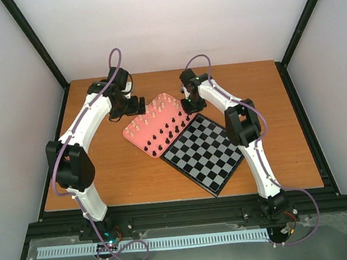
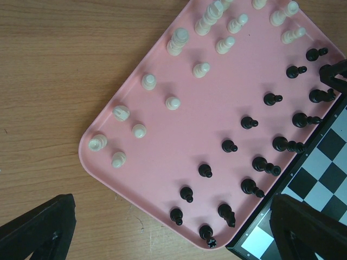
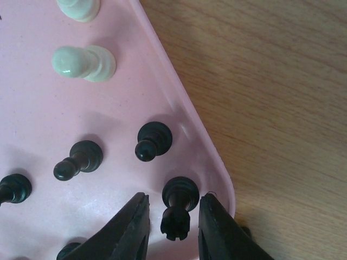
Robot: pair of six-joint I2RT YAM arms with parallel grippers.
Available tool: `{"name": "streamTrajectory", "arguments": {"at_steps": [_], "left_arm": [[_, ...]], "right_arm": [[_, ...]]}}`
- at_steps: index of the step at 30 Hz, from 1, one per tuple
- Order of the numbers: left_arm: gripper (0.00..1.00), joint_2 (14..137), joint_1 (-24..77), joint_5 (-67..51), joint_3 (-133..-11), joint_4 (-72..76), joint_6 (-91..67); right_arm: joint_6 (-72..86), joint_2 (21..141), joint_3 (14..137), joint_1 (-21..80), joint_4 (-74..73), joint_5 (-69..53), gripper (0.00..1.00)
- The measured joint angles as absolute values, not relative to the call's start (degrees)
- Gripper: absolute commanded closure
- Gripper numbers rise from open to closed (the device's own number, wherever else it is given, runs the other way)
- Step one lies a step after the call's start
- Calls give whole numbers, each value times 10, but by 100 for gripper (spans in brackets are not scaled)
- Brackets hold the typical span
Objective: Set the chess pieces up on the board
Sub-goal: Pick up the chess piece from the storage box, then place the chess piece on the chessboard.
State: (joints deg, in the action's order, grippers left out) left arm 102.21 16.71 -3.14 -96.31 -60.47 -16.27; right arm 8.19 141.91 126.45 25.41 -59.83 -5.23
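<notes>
Overhead view: board [image 1: 206, 153] lies cornerwise at mid-desk [image 1: 103, 168], one corner near the near edge, while the chess pieces [image 1: 161, 126] stand in the pink tray [image 1: 130, 134] touching the board's far-left side, with the right tool over the tray's right corner and the left tool at the middle of its far-left long side. Left wrist view: left tool [image 2: 173, 230] hangs wide open, holding nothing, above the tray's rows of cream pieces [image 2: 172, 102] and black pieces [image 2: 229, 145]. Right wrist view: right tool [image 3: 173, 219] is narrowly parted, its fingers [image 3: 127, 230] straddling a black rook [image 3: 179, 208] at the tray's corner, a gap showing on both sides.

Glossy chess pieces [image 3: 154, 140], wood-grain table [image 3: 271, 81]
</notes>
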Motion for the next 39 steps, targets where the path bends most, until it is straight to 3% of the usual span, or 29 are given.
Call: {"name": "streamTrajectory", "arguments": {"at_steps": [11, 17, 31, 39], "left_arm": [[0, 1023, 167, -30, -963, -605, -163], [0, 1023, 167, -30, -963, -605, -163], [0, 1023, 167, -30, -963, -605, -163], [0, 1023, 167, -32, -963, -605, -163]], "right_arm": [[80, 1419, 1266, 253, -600, -55, 82], [80, 1419, 1268, 252, -601, -59, 97], [80, 1407, 1272, 252, -612, -58, 97], [83, 1252, 1185, 249, -603, -20, 97]]}}
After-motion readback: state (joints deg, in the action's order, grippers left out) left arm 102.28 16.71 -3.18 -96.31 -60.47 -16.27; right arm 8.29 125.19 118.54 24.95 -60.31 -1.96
